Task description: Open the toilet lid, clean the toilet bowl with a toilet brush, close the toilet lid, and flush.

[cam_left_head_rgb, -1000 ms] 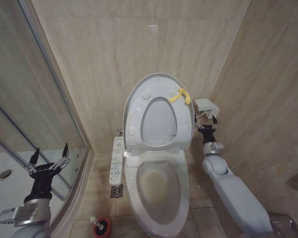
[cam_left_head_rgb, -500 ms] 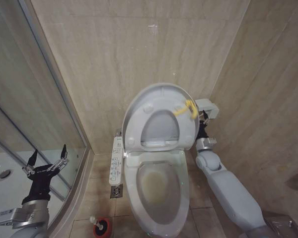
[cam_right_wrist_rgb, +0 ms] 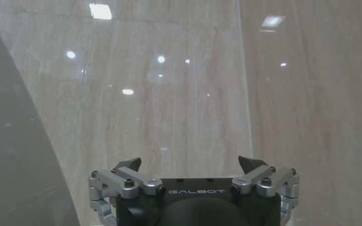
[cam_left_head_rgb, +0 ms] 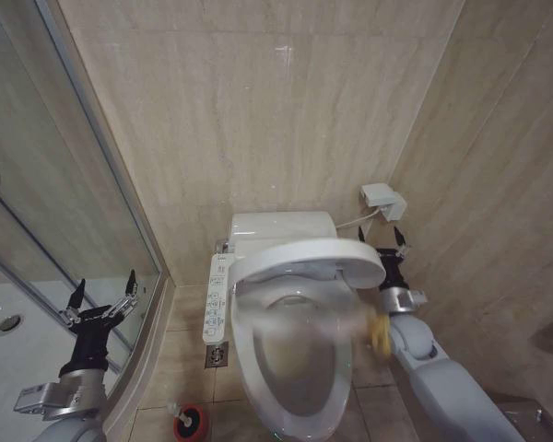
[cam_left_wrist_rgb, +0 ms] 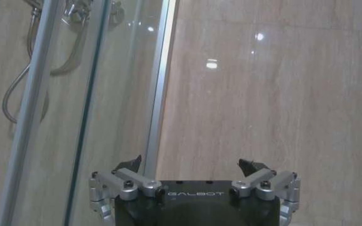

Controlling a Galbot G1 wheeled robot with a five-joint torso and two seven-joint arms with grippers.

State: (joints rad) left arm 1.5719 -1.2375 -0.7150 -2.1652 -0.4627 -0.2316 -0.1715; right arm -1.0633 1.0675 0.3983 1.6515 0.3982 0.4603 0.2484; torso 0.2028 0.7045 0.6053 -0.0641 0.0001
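The toilet lid (cam_left_head_rgb: 306,261) has swung down, blurred, over the toilet bowl (cam_left_head_rgb: 295,405); right gripper (cam_left_head_rgb: 382,241) released beside it; left gripper (cam_left_head_rgb: 102,293) spread by the shower glass (cam_left_head_rgb: 46,212); toilet brush (cam_left_head_rgb: 178,412) in its red holder (cam_left_head_rgb: 192,425).

Head camera looks down; wrist cameras face tiled walls (cam_right_wrist_rgb: 168,94) closely.

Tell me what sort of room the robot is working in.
A small tiled bathroom, most likely in a home or hotel. The toilet bowl with the toilet lid half down, a glass shower screen with a hose, and the toilet brush show it.
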